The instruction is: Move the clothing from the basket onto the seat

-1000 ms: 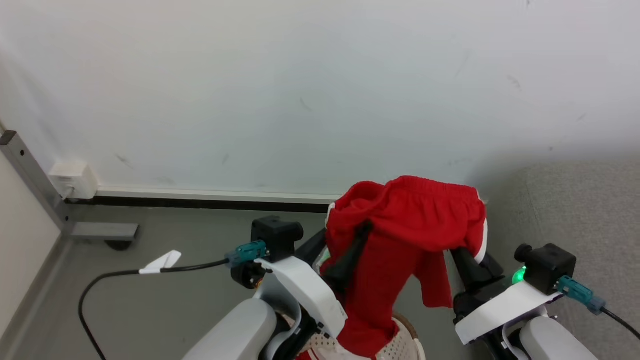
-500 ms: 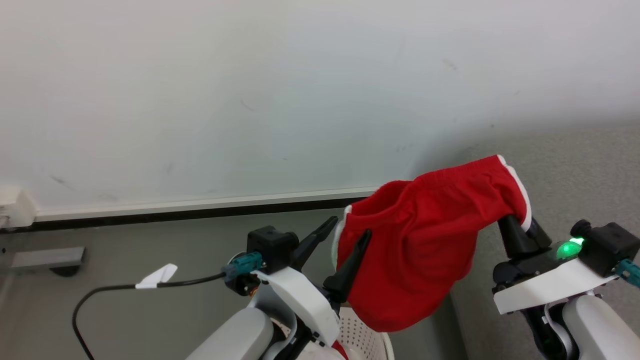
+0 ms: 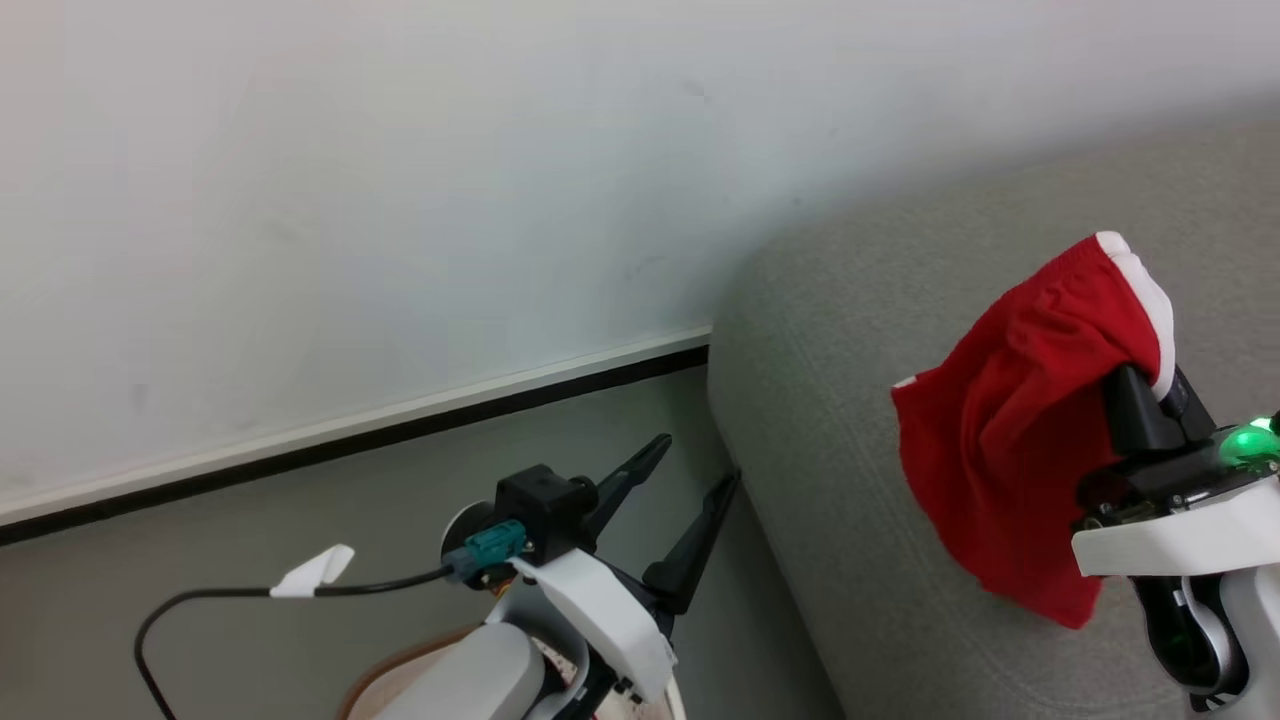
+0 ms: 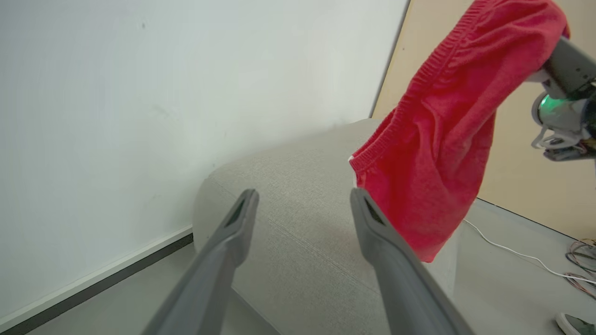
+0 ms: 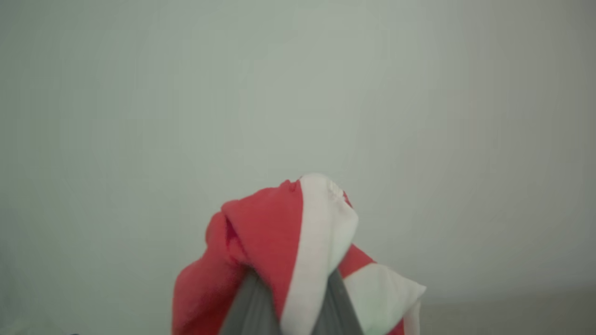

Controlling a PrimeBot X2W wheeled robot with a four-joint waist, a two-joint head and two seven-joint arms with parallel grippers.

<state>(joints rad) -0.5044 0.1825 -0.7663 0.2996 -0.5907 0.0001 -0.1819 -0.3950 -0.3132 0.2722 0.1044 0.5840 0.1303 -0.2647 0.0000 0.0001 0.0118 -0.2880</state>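
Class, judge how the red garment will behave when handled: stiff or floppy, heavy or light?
Probably floppy: the red garment sags in folds below the right gripper. Likely light: one pinched edge carries it all. It should slump on the sofa, not roll.

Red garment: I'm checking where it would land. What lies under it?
The grey sofa lies under the red garment, which hangs from the right jaws, shut on it. The cloth covers the fabric right beneath it, so whether its hem touches can't be seen.
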